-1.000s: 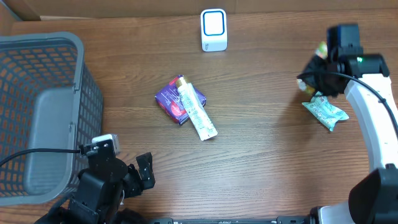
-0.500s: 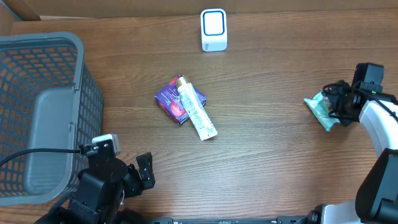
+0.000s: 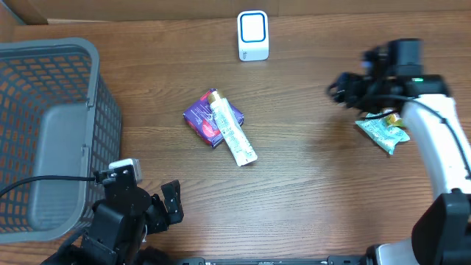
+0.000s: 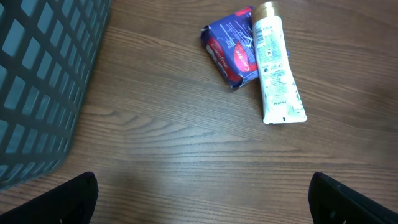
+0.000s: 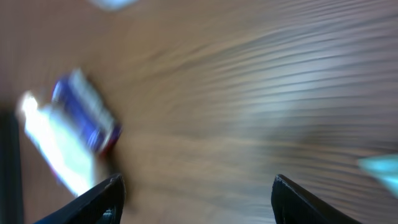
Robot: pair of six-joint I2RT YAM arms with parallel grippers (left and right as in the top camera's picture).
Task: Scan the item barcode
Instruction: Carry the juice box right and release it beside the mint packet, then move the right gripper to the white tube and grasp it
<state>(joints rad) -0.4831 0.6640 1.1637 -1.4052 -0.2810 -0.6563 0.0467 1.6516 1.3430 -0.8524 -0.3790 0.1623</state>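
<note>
Desk (image 3: 309,191): brown wood; its far edge runs along the top of the overhead view.
Basket (image 3: 44,125): grey mesh, filling the left side of the desk. Its right wall stands well apart from the pack.
Scanner (image 3: 253,34): white, upright, near the far edge at centre.
Pack (image 3: 200,116): purple, flat at mid-desk.
Tube (image 3: 234,136): white, lying across the right part of the pack and touching it. Cap end points to the far edge, crimped end to the near edge.
Pouch (image 3: 381,132): green, flat on the desk at the right, just beside the right arm (image 3: 434,140). It lies well apart from tube and scanner, and nothing grips it.
Left jaws: spread wide and empty, high above the near-left corner beside the basket, facing the pack.
Right jaws: spread and empty, over bare wood near the pouch on its scanner side. The right wrist view is blurred.
Open room: bare wood between tube and pouch, between tube and near edge, and between scanner and pack.
</note>
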